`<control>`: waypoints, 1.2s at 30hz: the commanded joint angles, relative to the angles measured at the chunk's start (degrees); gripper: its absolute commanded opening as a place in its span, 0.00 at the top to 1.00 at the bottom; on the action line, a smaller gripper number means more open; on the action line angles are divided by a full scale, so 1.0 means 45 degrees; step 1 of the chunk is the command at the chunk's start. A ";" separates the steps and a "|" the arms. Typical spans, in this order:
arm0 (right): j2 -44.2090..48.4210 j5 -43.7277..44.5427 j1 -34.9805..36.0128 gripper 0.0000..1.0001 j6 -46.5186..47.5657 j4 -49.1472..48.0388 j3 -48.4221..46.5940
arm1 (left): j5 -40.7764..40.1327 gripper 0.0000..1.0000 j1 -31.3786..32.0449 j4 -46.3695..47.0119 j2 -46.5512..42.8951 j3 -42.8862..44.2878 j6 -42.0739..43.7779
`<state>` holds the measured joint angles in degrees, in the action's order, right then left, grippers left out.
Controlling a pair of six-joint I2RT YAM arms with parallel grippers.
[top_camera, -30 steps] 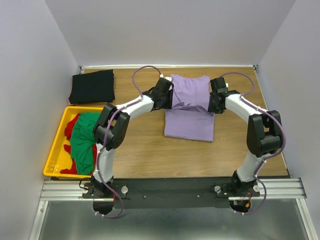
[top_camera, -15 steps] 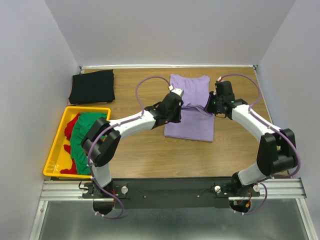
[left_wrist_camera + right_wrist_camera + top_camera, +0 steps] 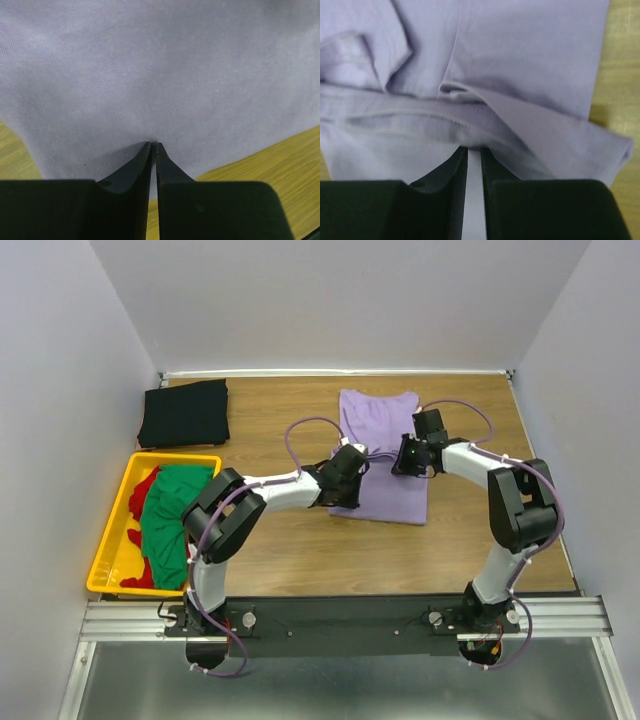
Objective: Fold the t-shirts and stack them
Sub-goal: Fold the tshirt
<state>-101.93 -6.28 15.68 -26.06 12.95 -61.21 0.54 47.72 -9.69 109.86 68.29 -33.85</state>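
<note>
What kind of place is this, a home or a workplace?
Probably a robotics lab cell: plain white walls box in a wooden table, two arms are bolted to a metal rail, and shirts wait in a yellow crate.

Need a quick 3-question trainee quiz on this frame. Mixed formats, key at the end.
1. True or false: the left gripper and the right gripper are both down at the lavender t-shirt.
2. Pick one: what lies in the yellow crate? A) the green t-shirt and the red t-shirt; B) one tee only; C) nothing.
3. Fill in: the black t-shirt lies folded at the table's far-____ corner.
Key: 1 true; 2 A; 3 left.
</note>
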 commanded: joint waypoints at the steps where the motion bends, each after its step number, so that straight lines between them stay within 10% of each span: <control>1: -0.0804 0.1333 0.0011 0.78 0.0302 -0.0398 -0.1024 | 0.0564 0.85 0.0098 -0.0795 -0.0253 -0.0818 -0.0135; 9: -0.2447 0.2570 -0.1237 0.76 0.0890 -0.0261 -0.4869 | 0.0584 0.84 0.0117 -0.0620 -0.1367 -0.2089 -0.0506; 14: -0.1472 -0.1604 -0.1220 0.75 0.0871 -0.0358 -0.4369 | 0.0545 0.81 0.0117 -0.0386 -0.1893 -0.2207 -0.0701; 24: 0.2550 -0.7175 -0.1083 0.73 -0.1629 -0.4027 0.3010 | -0.0179 0.70 -0.0194 0.2172 -0.5663 -0.4217 -0.2380; 36: 0.3262 -1.0710 -0.4064 0.72 -0.3954 -0.8287 0.9986 | 0.3025 0.82 -0.1230 0.5141 -0.3790 -0.7206 -0.4157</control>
<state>-82.19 -46.46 3.60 -39.97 -16.73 -20.84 9.76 43.16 8.84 91.18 38.04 -49.01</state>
